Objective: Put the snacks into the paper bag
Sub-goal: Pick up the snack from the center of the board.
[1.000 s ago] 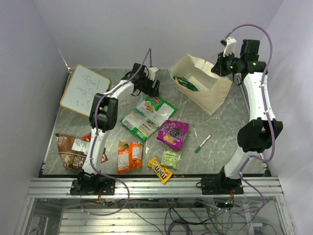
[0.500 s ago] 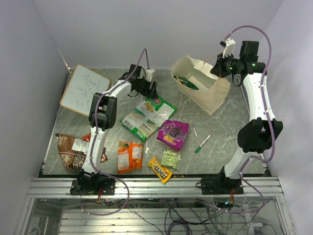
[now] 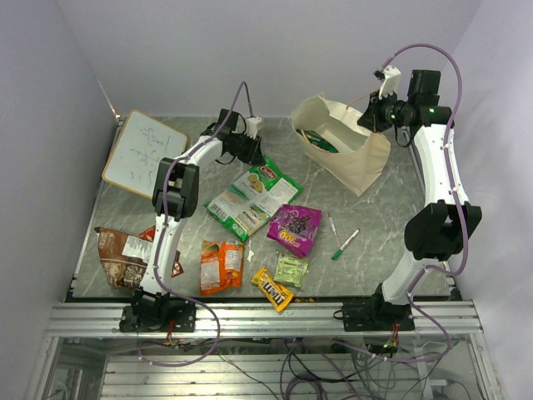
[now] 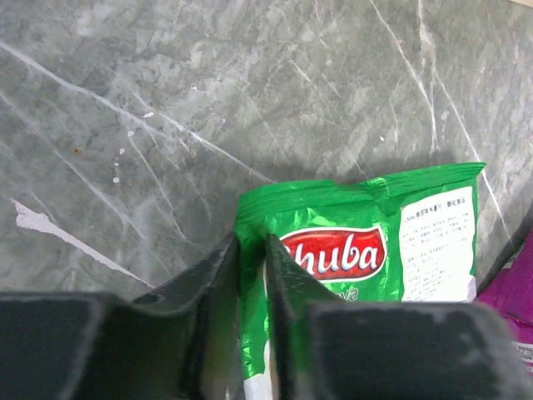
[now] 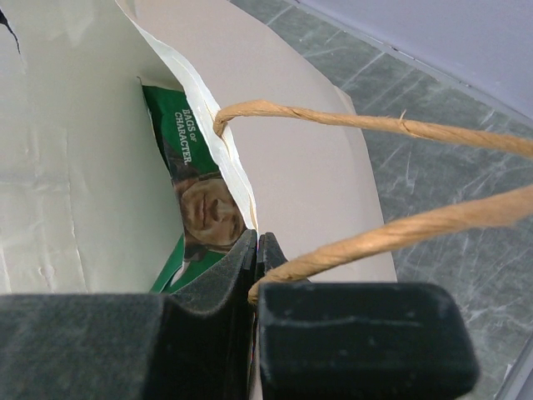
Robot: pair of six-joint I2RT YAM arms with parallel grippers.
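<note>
Left wrist view has the large green bag (image 4: 358, 250) lying flat on the grey surface (image 4: 208, 92), its top corner caught between the 2 fingers of the left hand (image 4: 250, 267). That hand is closed down to a narrow slit with only the thin sealed edge of the bag in it, which I judge to be a shallow pinch. From above, this bag lies mid-surface, to the left of the paper bag (image 3: 354, 167) and apart from its mouth.

The step in hand looks like lifting this bag and carrying it across. To do it well, I would raise it slowly and straight up until the whole packet hangs free, since a crinkly edge could slip out of so small a bite. Then I would swing right, high enough to clear the paper bag's near rim, and let go only once it is over the opening.

The right hand (image 5: 256, 258) is closed tight on the paper bag's rim beside a twisted handle (image 5: 375, 123), holding the mouth open. 1 green packet (image 5: 196, 192) lies inside already. The purple pouch (image 3: 293, 227) and orange bag (image 3: 221, 267) — among others — lie outside on the surface.
</note>
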